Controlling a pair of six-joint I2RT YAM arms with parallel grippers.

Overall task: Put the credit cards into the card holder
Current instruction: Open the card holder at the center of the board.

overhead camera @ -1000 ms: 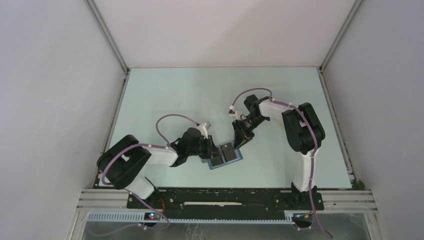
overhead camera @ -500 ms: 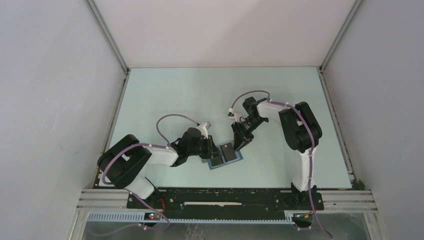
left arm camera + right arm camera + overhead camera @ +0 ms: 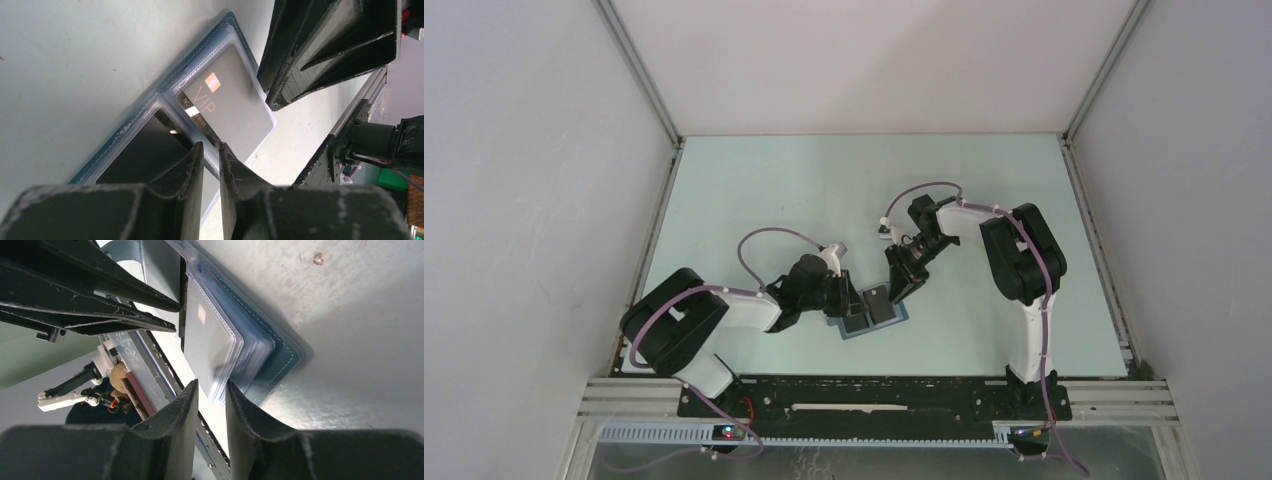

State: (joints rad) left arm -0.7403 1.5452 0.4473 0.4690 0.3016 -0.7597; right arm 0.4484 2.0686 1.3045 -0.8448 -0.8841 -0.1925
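The card holder [image 3: 889, 324] lies open and flat on the pale table, blue cover down, clear sleeves up. In the left wrist view a grey credit card [image 3: 230, 110] marked VIP sits in its right sleeve and a dark card [image 3: 142, 152] in its left. My left gripper [image 3: 210, 146] has its fingers a narrow gap apart, tips at the holder's middle fold, nothing clearly pinched. My right gripper [image 3: 210, 386] is open a little. Its tips sit at the corner of the fanned sleeves [image 3: 235, 365], with that corner between them. From above, the left gripper [image 3: 852, 305] and right gripper [image 3: 897, 287] flank the holder.
The black base rail [image 3: 874, 385] runs along the near table edge just below the holder. White walls [image 3: 544, 200] close in the table on the left, right and back. The right arm's upright link [image 3: 1024, 260] stands to the holder's right.
The right gripper has slid slightly down-left toward the card holder and its jaws have eased apart a touch. The left arm and the holder have not moved.
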